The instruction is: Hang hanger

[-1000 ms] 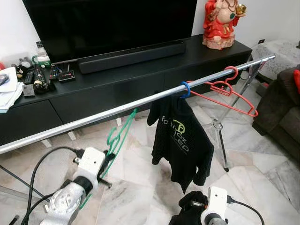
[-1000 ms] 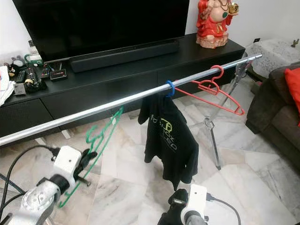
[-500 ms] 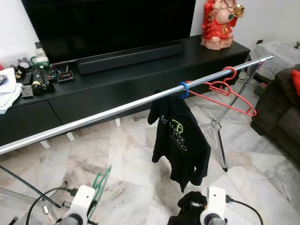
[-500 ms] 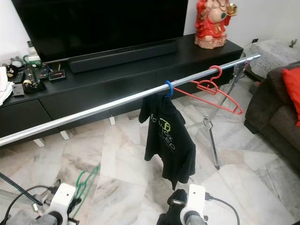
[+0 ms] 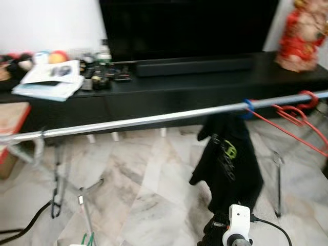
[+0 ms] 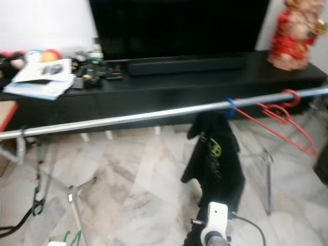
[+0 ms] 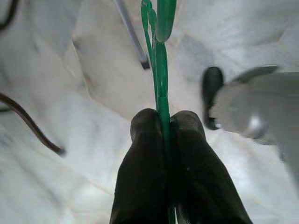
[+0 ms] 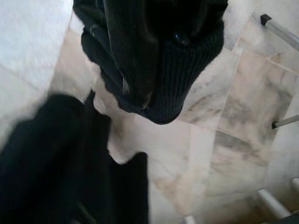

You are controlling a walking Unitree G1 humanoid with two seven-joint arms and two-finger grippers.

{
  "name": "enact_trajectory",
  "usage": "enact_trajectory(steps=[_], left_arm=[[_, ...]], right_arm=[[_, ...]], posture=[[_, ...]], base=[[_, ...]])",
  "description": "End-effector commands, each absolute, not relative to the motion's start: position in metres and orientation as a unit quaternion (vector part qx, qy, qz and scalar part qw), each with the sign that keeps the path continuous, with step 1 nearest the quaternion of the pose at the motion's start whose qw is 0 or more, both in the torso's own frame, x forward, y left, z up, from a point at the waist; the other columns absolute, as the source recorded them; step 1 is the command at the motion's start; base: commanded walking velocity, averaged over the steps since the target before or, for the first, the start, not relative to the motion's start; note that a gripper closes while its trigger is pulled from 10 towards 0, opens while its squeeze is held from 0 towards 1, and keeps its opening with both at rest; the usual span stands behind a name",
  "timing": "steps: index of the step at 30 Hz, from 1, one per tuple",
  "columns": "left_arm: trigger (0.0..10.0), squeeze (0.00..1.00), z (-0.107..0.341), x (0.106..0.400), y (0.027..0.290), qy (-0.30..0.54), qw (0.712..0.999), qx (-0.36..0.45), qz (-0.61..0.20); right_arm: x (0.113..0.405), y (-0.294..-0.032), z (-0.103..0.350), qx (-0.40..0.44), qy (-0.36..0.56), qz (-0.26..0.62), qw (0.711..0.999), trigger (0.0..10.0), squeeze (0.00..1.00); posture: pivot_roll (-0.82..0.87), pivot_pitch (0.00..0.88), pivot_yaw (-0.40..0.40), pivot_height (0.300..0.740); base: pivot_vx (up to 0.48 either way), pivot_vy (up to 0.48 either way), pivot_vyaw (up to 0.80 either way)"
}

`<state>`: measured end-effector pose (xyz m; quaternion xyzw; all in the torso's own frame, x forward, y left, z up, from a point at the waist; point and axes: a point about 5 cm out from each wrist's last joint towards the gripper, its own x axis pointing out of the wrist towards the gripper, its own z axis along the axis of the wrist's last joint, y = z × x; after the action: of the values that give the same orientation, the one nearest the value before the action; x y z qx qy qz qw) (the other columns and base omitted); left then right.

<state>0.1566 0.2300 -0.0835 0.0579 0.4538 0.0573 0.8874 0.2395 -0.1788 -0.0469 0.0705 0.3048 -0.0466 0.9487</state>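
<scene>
A long silver rail [image 5: 154, 118] runs across in front of me at chest height. A black T-shirt [image 5: 228, 159] hangs from it on a blue hanger [image 5: 248, 108], with a red hanger [image 5: 294, 115] farther right. My left gripper [image 7: 161, 121] is shut on a green hanger [image 7: 159, 56], held low over the marble floor; the hanger's tip [image 5: 86, 239] peeks in at the bottom of the head view. My right gripper [image 8: 154, 88] is low, just before the T-shirt, wrapped in black knit cloth [image 8: 187, 60].
A black TV console [image 5: 169, 87] with a soundbar and a TV stands behind the rail. Papers [image 5: 51, 79] and small items lie on its left end, a red statue [image 5: 302, 36] on its right. The rack's left legs [image 5: 56, 174] and a dark curved leg stand on the floor.
The head view has swung left and blurred. My left arm has dropped from just under the rail to the bottom edge, still gripping the green hanger. The right arm stays low.
</scene>
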Motion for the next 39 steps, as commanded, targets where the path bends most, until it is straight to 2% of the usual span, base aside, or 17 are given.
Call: enact_trajectory(steps=[1, 11, 34, 39], left_arm=[[10.0, 0.00, -0.086, 0.151, 0.233, 0.461, 0.883, 0.060, 0.066], [10.0, 0.00, -0.090, 0.143, 0.231, 0.473, 0.875, 0.076, 0.065], [10.0, 0.00, -0.091, 0.143, 0.226, 0.467, 0.879, 0.085, 0.040], [10.0, 0.00, -0.091, 0.143, 0.226, 0.466, 0.880, 0.086, 0.039]], right_arm=[[0.239, -0.175, -0.047, 0.069, 0.304, -0.038, 0.949, 10.0, 0.00], [0.240, -0.179, -0.046, 0.065, 0.300, -0.042, 0.951, 10.0, 0.00], [0.256, -0.187, -0.033, 0.090, 0.264, -0.080, 0.957, 10.0, 0.00], [0.258, -0.186, -0.031, 0.093, 0.259, -0.080, 0.958, 10.0, 0.00]], posture=[[0.05, 0.077, -0.005, 0.740], [0.05, 0.065, -0.008, 0.740], [0.05, 0.101, -0.006, 0.740], [0.05, 0.102, -0.006, 0.740]], base=[[0.000, 0.000, 0.80], [0.000, 0.000, 0.79], [0.000, 0.000, 0.00], [0.000, 0.000, -0.71]])
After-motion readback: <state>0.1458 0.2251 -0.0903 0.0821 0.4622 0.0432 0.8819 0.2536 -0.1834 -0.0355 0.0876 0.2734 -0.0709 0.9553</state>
